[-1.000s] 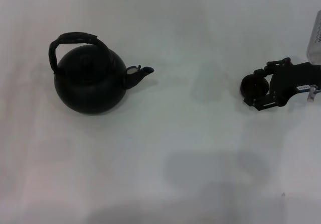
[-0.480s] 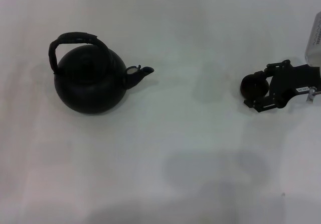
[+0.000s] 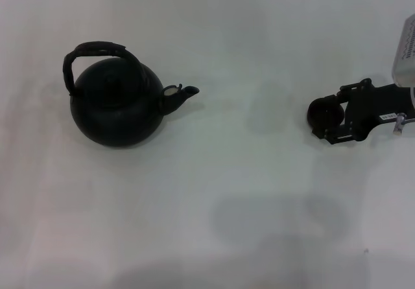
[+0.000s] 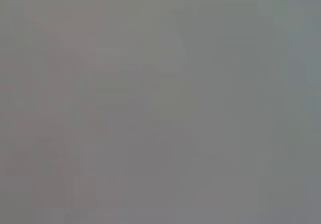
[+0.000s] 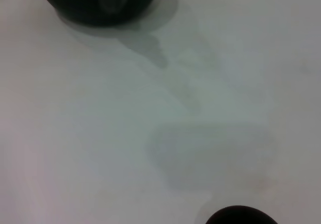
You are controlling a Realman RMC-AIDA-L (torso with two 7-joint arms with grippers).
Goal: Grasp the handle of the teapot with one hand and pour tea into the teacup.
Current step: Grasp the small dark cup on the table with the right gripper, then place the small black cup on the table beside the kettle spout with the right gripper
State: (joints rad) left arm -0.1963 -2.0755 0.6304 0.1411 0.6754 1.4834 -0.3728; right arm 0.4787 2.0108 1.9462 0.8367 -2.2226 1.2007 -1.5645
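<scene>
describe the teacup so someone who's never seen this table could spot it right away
On the white table, look far to the right of the big black teapot, by the right gripper. The teacup is the tiny round dark thing at the gripper's tip, with no handle or spout.

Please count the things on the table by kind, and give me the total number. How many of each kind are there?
Teapot with arched handle: 1
Teacup, at the right end effector: 1
Total: 2 things on the white table, both dark. The left end effector is not in view.
</scene>
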